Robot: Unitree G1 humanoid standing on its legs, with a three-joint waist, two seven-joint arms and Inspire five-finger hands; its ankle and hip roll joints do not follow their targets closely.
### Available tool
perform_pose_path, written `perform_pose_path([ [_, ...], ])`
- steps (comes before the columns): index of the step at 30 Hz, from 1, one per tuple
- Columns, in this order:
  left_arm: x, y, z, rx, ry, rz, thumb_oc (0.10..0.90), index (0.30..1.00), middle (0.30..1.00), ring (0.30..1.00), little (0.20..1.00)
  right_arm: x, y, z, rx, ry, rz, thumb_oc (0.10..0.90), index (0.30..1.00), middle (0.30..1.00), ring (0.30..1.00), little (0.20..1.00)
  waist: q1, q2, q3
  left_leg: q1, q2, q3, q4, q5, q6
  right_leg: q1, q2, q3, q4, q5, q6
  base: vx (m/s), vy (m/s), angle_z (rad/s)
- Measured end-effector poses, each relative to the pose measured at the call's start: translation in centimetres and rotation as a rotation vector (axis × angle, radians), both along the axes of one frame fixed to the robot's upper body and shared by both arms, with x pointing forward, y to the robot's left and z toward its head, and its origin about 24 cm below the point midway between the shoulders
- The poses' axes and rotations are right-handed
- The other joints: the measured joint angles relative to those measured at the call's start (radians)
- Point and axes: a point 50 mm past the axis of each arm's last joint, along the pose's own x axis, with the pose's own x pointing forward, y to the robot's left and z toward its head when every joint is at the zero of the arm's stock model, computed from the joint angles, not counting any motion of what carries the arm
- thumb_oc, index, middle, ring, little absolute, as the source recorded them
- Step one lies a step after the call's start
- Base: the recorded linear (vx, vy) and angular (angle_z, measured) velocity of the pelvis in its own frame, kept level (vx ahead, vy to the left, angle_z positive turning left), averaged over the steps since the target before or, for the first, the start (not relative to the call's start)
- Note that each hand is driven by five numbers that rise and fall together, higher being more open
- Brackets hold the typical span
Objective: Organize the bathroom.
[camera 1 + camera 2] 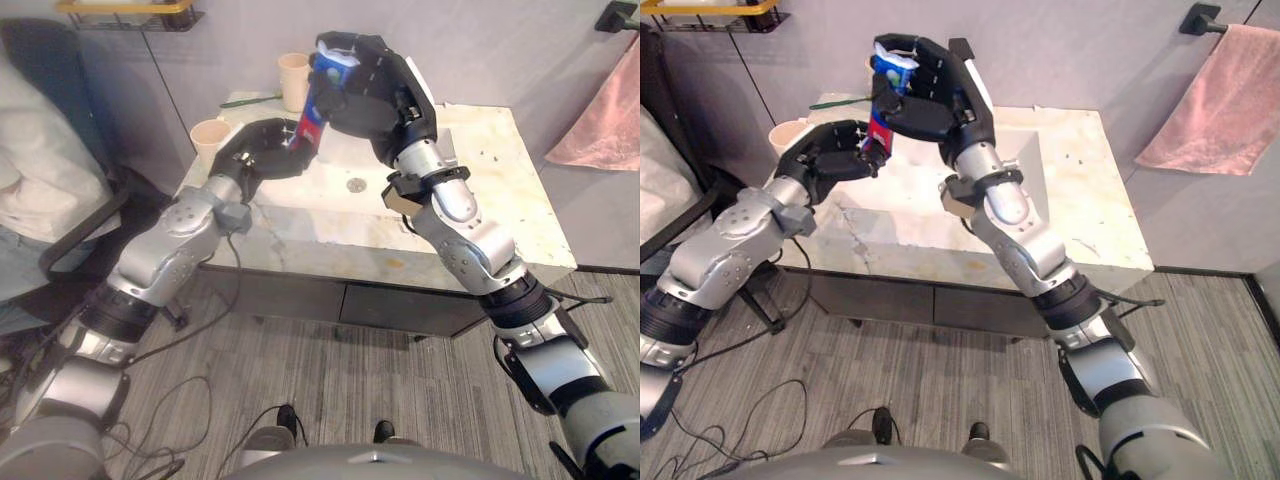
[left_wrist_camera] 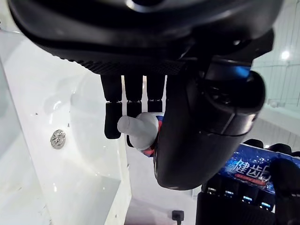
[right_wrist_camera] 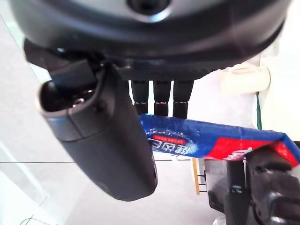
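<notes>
The marble bench (image 1: 520,200) with its sunken basin lies below both hands, and two paper cups (image 1: 294,80) and a green toothbrush (image 1: 252,100) stand just beyond the fingers. The right hand (image 1: 930,85) has its fingers curled round the upper part of the toothpaste tube (image 1: 883,100), while the left hand (image 1: 830,150) pinches its lower, red end. The tube's long axis runs near upright between the two grips, so either hand could carry it on, the cups lying nearest the left.

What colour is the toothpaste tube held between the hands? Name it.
Blue and red toothpaste tube with a white cap; clearest in the right wrist view.
</notes>
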Motion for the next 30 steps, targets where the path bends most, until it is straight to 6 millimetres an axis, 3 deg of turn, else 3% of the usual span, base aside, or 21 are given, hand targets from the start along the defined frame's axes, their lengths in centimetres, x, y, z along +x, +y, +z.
perform_pose_path([
  [5, 0.0, -0.1, -0.1, 0.003, 0.008, -0.005, 0.400, 0.300, 0.300, 0.300, 0.300, 0.1, -0.1, -0.1, -0.004, 0.005, -0.005, 0.400, 0.300, 0.300, 0.300, 0.300, -0.005, 0.000, 0.000, 0.000, 0.000, 0.000, 0.000, 0.000, 0.000, 0.000, 0.000, 0.000, 0.000, 0.000, 0.000, 0.00, 0.000, 0.00],
  [7, 0.0, -0.1, -0.1, 0.002, 0.008, -0.005, 0.456, 0.385, 0.385, 0.385, 0.385, 0.1, -0.1, 0.0, -0.018, -0.006, -0.012, 0.400, 0.300, 0.300, 0.300, 0.300, -0.006, 0.000, 0.000, 0.000, 0.000, 0.000, 0.000, 0.000, 0.000, 0.000, 0.000, 0.000, 0.000, 0.000, 0.000, 0.00, 0.000, 0.00],
  [8, 0.0, -0.1, -0.1, 0.002, 0.009, -0.005, 0.571, 0.556, 0.556, 0.556, 0.556, 0.1, -0.1, 0.0, -0.018, -0.006, -0.012, 0.400, 0.300, 0.300, 0.300, 0.300, -0.006, 0.000, 0.000, 0.000, 0.000, 0.000, 0.000, 0.000, 0.000, 0.000, 0.000, 0.000, 0.000, 0.000, 0.000, 0.00, 0.000, 0.00],
  [9, 0.0, -0.1, -0.1, 0.001, 0.009, -0.006, 0.587, 0.580, 0.580, 0.580, 0.580, 0.1, -0.1, 0.0, -0.019, -0.007, -0.013, 0.400, 0.300, 0.300, 0.300, 0.300, -0.006, 0.000, 0.000, 0.000, 0.000, 0.000, 0.000, 0.000, 0.000, 0.000, 0.000, 0.000, 0.000, 0.000, 0.000, 0.00, 0.000, 0.00],
  [12, 0.0, -0.2, -0.1, 0.000, 0.009, -0.006, 0.800, 0.900, 0.900, 0.900, 0.900, 0.1, -0.1, 0.0, -0.030, -0.017, -0.021, 0.400, 0.300, 0.300, 0.300, 0.300, -0.003, 0.000, 0.000, 0.000, 0.000, 0.000, 0.000, 0.000, 0.000, 0.000, 0.000, 0.000, 0.000, 0.000, 0.000, 0.00, 0.000, 0.00],
  [17, 0.1, 0.4, 0.4, -0.015, -0.011, 0.023, 0.800, 0.900, 0.900, 0.900, 0.900, 0.2, -0.8, 0.2, -0.081, -0.044, -0.061, 0.400, 0.300, 0.300, 0.300, 0.300, 0.003, 0.000, 0.000, -0.006, 0.000, -0.008, 0.000, 0.001, 0.000, 0.000, 0.001, -0.001, -0.001, -0.001, -0.001, -0.04, -0.058, 0.06],
  [22, 0.3, 0.0, 1.5, -0.025, -0.041, 0.005, 0.800, 0.900, 0.900, 0.900, 0.900, 0.9, -3.3, 0.9, -0.159, -0.070, -0.160, 0.400, 0.300, 0.300, 0.300, 0.300, -0.004, 0.000, 0.000, -0.037, -0.008, -0.102, 0.001, 0.026, 0.003, 0.022, 0.005, -0.005, 0.000, -0.030, -0.004, -0.06, -0.123, 0.54],
  [25, 0.3, 0.0, 2.0, -0.022, -0.056, -0.004, 0.800, 0.900, 0.900, 0.900, 0.900, 1.6, -4.8, 0.6, -0.177, -0.046, -0.220, 0.400, 0.300, 0.300, 0.300, 0.300, 0.006, 0.000, 0.000, -0.044, -0.004, -0.152, 0.001, 0.038, -0.001, 0.043, 0.016, -0.045, -0.004, -0.045, -0.005, -0.05, -0.098, 0.48],
  [30, 0.3, 0.9, 2.5, -0.001, -0.071, 0.012, 0.800, 0.900, 0.900, 0.900, 0.900, 1.9, -5.0, 0.9, -0.176, -0.047, -0.233, 0.400, 0.300, 0.300, 0.300, 0.300, 0.034, 0.001, 0.000, -0.049, 0.003, -0.176, 0.000, 0.045, -0.010, 0.053, 0.028, -0.059, -0.006, -0.057, -0.008, -0.03, -0.049, 0.17],
])
